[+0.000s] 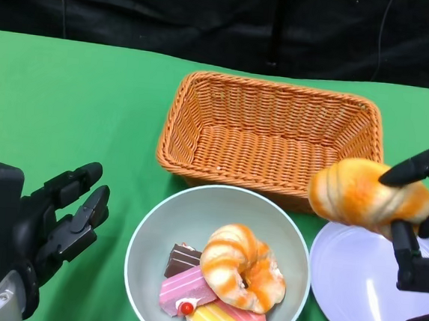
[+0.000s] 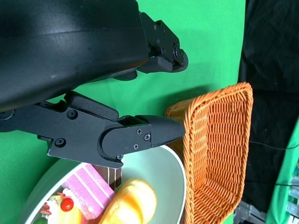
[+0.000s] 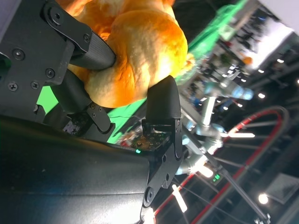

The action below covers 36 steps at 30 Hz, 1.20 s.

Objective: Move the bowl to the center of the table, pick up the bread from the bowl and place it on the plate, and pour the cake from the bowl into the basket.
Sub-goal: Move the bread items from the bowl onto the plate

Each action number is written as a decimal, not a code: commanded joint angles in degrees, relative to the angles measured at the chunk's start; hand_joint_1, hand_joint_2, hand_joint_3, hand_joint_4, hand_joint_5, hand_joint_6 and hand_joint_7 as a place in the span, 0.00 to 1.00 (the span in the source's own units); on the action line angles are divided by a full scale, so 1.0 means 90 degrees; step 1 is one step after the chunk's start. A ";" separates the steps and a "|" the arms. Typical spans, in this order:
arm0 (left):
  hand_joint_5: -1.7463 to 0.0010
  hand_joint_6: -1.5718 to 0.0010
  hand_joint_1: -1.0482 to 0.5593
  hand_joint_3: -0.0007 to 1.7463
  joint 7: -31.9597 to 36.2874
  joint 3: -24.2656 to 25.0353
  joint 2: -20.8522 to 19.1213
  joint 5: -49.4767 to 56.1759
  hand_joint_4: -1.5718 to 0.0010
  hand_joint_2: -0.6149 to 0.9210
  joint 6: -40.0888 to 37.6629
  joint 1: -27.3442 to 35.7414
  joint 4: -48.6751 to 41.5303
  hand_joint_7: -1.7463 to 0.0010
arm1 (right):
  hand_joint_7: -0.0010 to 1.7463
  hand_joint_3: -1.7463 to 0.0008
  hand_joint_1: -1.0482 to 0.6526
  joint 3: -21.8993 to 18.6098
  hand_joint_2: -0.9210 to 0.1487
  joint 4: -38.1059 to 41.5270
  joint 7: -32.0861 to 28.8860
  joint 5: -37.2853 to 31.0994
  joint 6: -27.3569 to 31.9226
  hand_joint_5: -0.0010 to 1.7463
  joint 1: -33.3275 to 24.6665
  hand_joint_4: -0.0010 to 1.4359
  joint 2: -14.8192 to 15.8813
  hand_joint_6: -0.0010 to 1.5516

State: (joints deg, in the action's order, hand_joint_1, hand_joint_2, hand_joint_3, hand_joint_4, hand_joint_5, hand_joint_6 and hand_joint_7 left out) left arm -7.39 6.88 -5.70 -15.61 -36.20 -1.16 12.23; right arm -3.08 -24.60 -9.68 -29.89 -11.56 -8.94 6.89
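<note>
Bowl [image 1: 283,234] already near centre, one bread [image 1: 369,196] pinched in right hand [image 1: 420,216] above plate [image 1: 354,285] at four o'clock, left hand [image 1: 66,219] spread and empty, second bread [image 1: 242,268], cake [image 1: 188,290] unpoured, basket [image 1: 269,135] at twelve.

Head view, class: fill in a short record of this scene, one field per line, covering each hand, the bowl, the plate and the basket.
right hand: holds one bread roll in the air above the plate's far edge
left hand: holds nothing, fingers apart, beside the bowl
bowl: holds a second bread and several cake pieces
plate: pale purple, nothing resting on it
basket: orange wicker, nothing inside, behind the bowl
</note>
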 commanded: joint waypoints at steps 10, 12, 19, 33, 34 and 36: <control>0.75 0.80 0.30 0.29 -0.0203 0.0095 -0.0239 -0.0091 0.89 1.00 -0.0125 0.0004 0.0058 1.00 | 0.98 0.11 0.64 0.0089 0.71 -0.0217 0.0904 -0.0899 0.1333 1.00 -0.0392 0.71 0.0381 0.50; 0.75 0.80 0.30 0.29 -0.0218 0.0106 -0.0247 -0.0111 0.89 1.00 -0.0121 0.0003 0.0042 1.00 | 0.93 0.21 0.63 0.0135 0.60 -0.0281 0.1236 -0.1079 0.1712 1.00 -0.0390 0.67 0.0461 0.49; 0.75 0.80 0.30 0.29 -0.0234 0.0071 -0.0295 -0.0139 0.89 1.00 -0.0214 0.0019 0.0059 1.00 | 0.44 0.41 0.61 0.0330 0.47 0.0050 0.1666 -0.1574 0.2333 1.00 -0.0202 0.62 0.0736 0.60; 0.75 0.80 0.31 0.30 -0.0219 0.0035 -0.0335 -0.0161 0.89 1.00 -0.0304 0.0079 0.0124 1.00 | 0.00 0.92 0.27 0.0771 0.00 -0.0047 0.2059 -0.2332 0.3002 0.20 -0.0307 0.01 0.1049 0.07; 0.74 0.80 0.31 0.30 -0.0213 0.0035 -0.0334 -0.0162 0.89 1.00 -0.0312 0.0078 0.0128 1.00 | 0.00 0.92 0.27 0.0776 0.00 -0.0043 0.2035 -0.2341 0.2996 0.20 -0.0310 0.01 0.1049 0.06; 0.74 0.80 0.31 0.30 -0.0205 0.0036 -0.0339 -0.0165 0.89 1.00 -0.0334 0.0077 0.0154 1.00 | 0.00 0.91 0.26 0.0797 0.00 -0.0058 0.1969 -0.2368 0.3036 0.15 -0.0325 0.00 0.0995 0.03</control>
State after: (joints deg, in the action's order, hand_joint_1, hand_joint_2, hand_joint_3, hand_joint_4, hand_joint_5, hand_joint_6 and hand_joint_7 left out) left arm -9.17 6.66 -7.79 -17.15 -38.76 -0.98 12.78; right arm 4.51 -24.32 8.92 -50.88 15.49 -11.51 15.44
